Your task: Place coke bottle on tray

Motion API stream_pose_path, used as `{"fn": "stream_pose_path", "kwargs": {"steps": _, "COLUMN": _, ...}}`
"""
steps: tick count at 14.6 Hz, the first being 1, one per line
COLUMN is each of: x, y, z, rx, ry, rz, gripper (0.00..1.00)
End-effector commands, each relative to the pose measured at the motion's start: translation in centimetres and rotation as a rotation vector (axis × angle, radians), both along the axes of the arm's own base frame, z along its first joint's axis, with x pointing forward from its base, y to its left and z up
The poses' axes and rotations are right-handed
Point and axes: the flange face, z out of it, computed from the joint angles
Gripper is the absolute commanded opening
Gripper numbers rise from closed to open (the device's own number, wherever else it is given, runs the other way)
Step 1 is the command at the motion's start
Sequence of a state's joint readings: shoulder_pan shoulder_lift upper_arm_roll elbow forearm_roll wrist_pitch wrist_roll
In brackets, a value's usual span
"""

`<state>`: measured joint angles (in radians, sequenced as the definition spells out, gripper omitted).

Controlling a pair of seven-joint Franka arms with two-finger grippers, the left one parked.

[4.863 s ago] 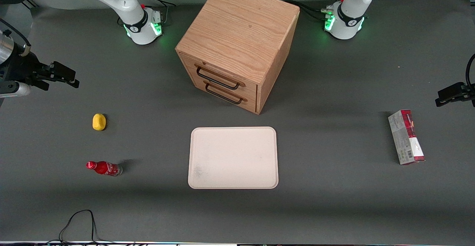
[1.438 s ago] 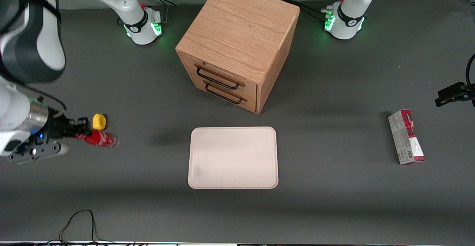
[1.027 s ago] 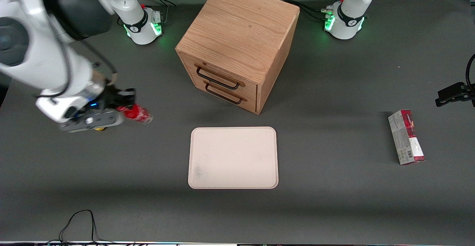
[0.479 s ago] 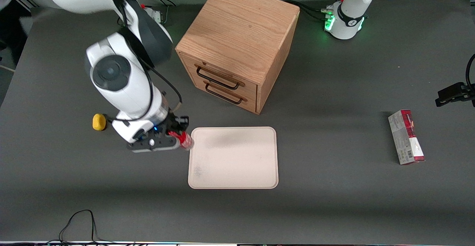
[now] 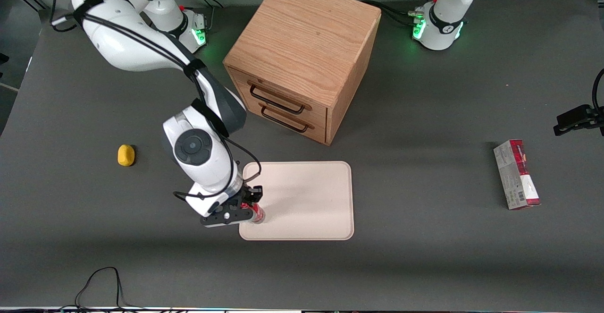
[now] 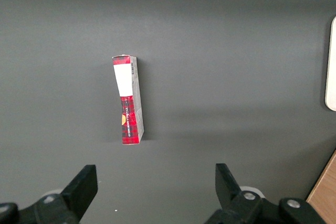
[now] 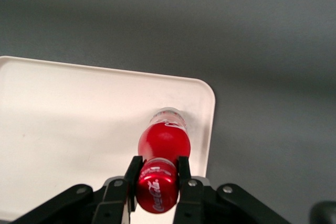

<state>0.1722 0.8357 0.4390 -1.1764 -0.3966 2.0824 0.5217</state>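
The coke bottle [image 5: 255, 213] is small and red with a red cap [image 7: 157, 191], white script and a clear base [image 7: 168, 115]. It stands upright over the tray's corner nearest the front camera at the working arm's end. My gripper [image 5: 248, 206] is shut on its cap and neck, black fingers [image 7: 133, 174] on both sides. In the right wrist view the base is at or just above the tray floor; I cannot tell if it touches. The tray [image 5: 311, 195] is flat, cream, with rounded corners and a low rim [image 7: 210, 119].
A wooden drawer box [image 5: 302, 58] stands farther from the front camera than the tray. A yellow lemon [image 5: 125, 155] lies toward the working arm's end. A red-and-grey carton [image 5: 516, 174] lies toward the parked arm's end, also in the left wrist view [image 6: 128, 99].
My gripper has carried the bottle from the table near the lemon to the tray, then nearer the front camera and down to the tray's near corner. The bottle now hangs upright.
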Motion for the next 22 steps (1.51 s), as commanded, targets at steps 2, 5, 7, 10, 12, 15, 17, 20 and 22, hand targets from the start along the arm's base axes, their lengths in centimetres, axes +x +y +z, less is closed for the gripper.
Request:
{"fn": "stream_pose_path", "kwargs": {"steps": 2, "x": 0.4, "y": 0.5, "z": 0.6, "rx": 0.007, "ry": -0.030, "rz": -0.019, "gripper": 1.00}}
{"fn": "stream_pose_path", "kwargs": {"steps": 5, "x": 0.4, "y": 0.3, "z": 2.1, "rx": 0.010, "ry": -0.037, "rz": -0.029, "gripper": 1.00}}
{"fn": "stream_pose_path", "kwargs": {"steps": 7, "x": -0.3, "y": 0.0, "z": 6.3, "rx": 0.002, "ry": -0.050, "rz": -0.095, "gripper": 1.00}}
{"fn": "stream_pose_path", "kwargs": {"steps": 10, "x": -2.6, "y": -2.4, "z": 13.5, "rx": -0.045, "ry": -0.007, "rz": -0.141, "gripper": 1.00}}
{"fn": "stream_pose_path", "kwargs": {"steps": 12, "x": -3.3, "y": -7.5, "z": 17.2, "rx": -0.030, "ry": 0.043, "rz": -0.181, "gripper": 1.00}}
{"fn": "stream_pose_path", "kwargs": {"steps": 15, "x": -6.5, "y": -16.0, "z": 20.6, "rx": -0.009, "ry": 0.111, "rz": -0.181, "gripper": 1.00}}
{"fn": "stream_pose_path", "kwargs": {"steps": 17, "x": -8.8, "y": -21.4, "z": 21.2, "rx": -0.039, "ry": 0.121, "rz": -0.142, "gripper": 1.00}}
{"fn": "stream_pose_path", "kwargs": {"steps": 20, "x": -11.6, "y": -28.7, "z": 22.5, "rx": -0.026, "ry": 0.127, "rz": -0.094, "gripper": 1.00}}
{"fn": "stream_pose_path", "kwargs": {"steps": 22, "x": -12.2, "y": -30.3, "z": 23.7, "rx": -0.033, "ry": 0.141, "rz": -0.089, "gripper": 1.00}}
